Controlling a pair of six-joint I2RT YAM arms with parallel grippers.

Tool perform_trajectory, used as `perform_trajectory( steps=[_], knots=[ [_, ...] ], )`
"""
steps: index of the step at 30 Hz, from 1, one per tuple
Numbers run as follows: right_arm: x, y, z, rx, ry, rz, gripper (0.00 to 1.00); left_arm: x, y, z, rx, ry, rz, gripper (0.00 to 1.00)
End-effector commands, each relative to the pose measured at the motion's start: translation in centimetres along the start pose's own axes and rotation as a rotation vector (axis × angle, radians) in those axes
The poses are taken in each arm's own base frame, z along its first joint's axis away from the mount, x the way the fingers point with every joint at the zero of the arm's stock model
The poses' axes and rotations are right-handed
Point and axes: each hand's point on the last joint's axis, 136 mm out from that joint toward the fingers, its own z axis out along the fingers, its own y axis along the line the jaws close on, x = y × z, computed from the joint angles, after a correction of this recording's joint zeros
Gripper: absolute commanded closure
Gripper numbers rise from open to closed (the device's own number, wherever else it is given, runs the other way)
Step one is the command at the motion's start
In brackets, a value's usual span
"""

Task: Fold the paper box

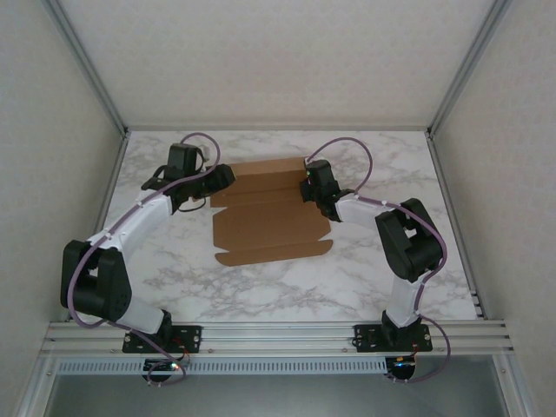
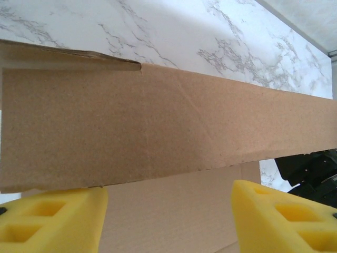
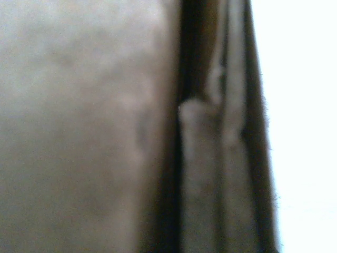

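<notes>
**Fig. — Workspace as seen from above the rig.** The paper box point(image 1: 271, 221) is lying as a partly creased brown sheet at the middle of the marble table point(image 1: 174, 269). Its near edge is running slightly askew to the table's front rail point(image 1: 278, 330). Its far edge is stopping short of the back wall, leaving a strip of bare marble there.

The left gripper point(image 1: 224, 178) is hovering at the sheet's far left corner. In the left wrist view this gripper point(image 2: 168, 187) is standing released, its yellow foam fingers point(image 2: 58, 216) well apart and clamping nothing. A long panel of the paper box point(image 2: 168, 126) is rising across the view just beyond the fingertips. A slit is breaking the panel's upper edge toward the left. Open marble point(image 2: 210, 37) is showing beyond that edge.

The right gripper point(image 1: 307, 185) is sitting at the sheet's far right edge, with its jaws clenched. The right wrist view is giving a blurred, very close cardboard surface point(image 3: 79, 126) with a dark seam running top to bottom. Whether an edge is being pinched there I cannot tell.

Bare marble is lying open on every side of the sheet. The room is widest toward the left and right frame posts, and narrower between its near edge and the arm bases.
</notes>
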Motion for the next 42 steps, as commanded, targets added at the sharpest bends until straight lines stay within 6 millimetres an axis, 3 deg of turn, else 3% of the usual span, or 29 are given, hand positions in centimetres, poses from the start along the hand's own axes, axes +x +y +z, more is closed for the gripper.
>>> perform_trajectory(
  steps=[1,7,12,16,21,31,36,42],
  knots=[
    [3.3,-0.5,0.1,0.004,0.107,-0.068,1.0,-1.1,-1.7,-2.2,0.018,-0.038,0.043,0.38],
    [3.3,-0.4,-0.1,-0.003,0.122,-0.079,1.0,0.0,-1.7,-4.0,-0.035,-0.028,0.085,0.39],
    [3.5,-0.5,-0.2,-0.003,0.122,-0.083,1.0,-2.1,-1.3,-5.3,-0.085,-0.096,0.105,0.38],
    [3.9,-0.4,-0.1,-0.011,0.127,-0.076,1.0,-3.6,-0.8,-3.3,-0.075,-0.096,0.072,0.38],
    [4.1,-0.3,0.0,-0.014,0.14,-0.074,1.0,-3.8,-0.7,0.1,-0.027,-0.054,0.026,0.39],
    [4.2,0.1,0.1,-0.033,0.146,-0.065,1.0,-2.6,-0.3,1.8,0.012,-0.011,-0.006,0.41],
    [4.6,0.3,0.4,-0.043,0.155,-0.061,1.0,-3.1,-0.2,2.9,0.089,-0.019,-0.053,0.43],
    [4.5,0.5,0.5,-0.049,0.163,-0.061,1.0,-3.3,-0.7,3.3,0.264,-0.026,-0.159,0.57]
  ],
)
